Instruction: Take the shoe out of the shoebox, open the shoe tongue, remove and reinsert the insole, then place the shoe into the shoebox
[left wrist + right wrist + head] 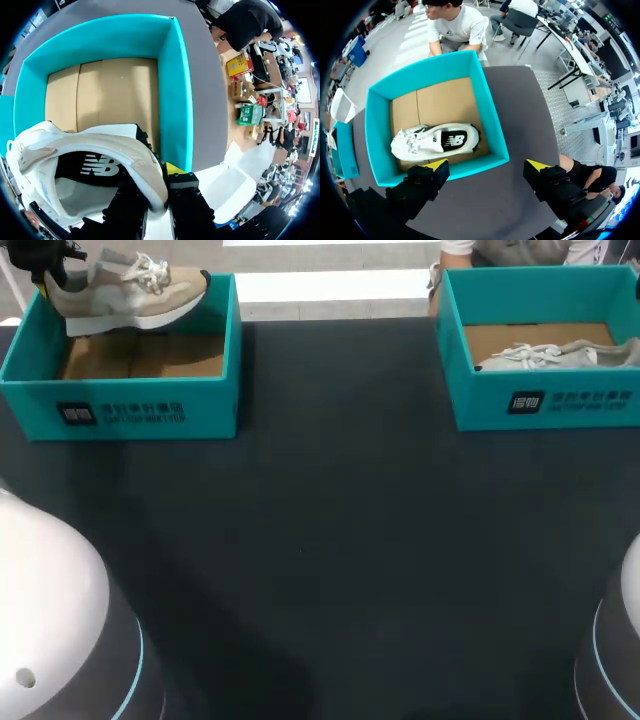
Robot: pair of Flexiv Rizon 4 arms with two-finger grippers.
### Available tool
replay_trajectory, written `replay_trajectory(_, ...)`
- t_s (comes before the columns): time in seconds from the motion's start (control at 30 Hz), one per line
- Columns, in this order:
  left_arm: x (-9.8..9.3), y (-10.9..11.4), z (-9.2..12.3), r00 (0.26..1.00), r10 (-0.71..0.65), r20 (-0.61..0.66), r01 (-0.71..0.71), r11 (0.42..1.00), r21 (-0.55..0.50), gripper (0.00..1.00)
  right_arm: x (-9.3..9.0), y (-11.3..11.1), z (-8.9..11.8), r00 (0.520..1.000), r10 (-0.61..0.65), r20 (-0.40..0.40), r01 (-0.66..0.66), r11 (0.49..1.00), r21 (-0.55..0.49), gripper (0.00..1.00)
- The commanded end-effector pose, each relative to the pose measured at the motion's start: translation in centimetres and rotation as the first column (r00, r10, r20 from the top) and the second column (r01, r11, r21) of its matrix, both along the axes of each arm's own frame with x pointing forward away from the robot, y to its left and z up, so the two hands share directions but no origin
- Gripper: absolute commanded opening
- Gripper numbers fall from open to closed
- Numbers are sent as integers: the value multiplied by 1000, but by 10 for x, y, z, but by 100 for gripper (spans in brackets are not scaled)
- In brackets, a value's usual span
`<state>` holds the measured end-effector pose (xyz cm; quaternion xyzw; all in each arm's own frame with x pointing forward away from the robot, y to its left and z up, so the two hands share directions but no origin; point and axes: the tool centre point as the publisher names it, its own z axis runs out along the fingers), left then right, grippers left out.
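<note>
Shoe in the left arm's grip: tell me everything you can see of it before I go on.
The shoe is a beige and white sneaker with white laces, a thick white sole and a dark lining. It hangs roughly level above the far side of the left teal shoebox, toe pointing toward the other box. The left gripper holds it by the heel, one finger inside the collar and one outside. Nothing else touches it.
</note>
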<state>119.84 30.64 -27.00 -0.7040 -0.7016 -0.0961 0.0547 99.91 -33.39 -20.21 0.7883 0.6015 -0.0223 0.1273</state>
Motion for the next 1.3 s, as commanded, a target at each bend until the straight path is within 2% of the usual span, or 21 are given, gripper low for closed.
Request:
replay_trajectory(0.03,-41,-15,77,1000,7,14,-7,1000,5,0,0,0,0,1000,0,1,0,1000,0,100)
replay_trajectory(0.2,-53,-14,117,999,8,50,-8,1000,10,0,0,0,0,1000,0,1,0,1000,0,100)
replay_trajectory(0.3,-57,-15,133,995,10,96,-12,1000,14,0,0,0,0,1000,0,1,0,1000,0,100)
replay_trajectory(1.3,-57,-15,133,995,10,96,-12,1000,14,0,0,0,0,1000,0,1,0,1000,0,100)
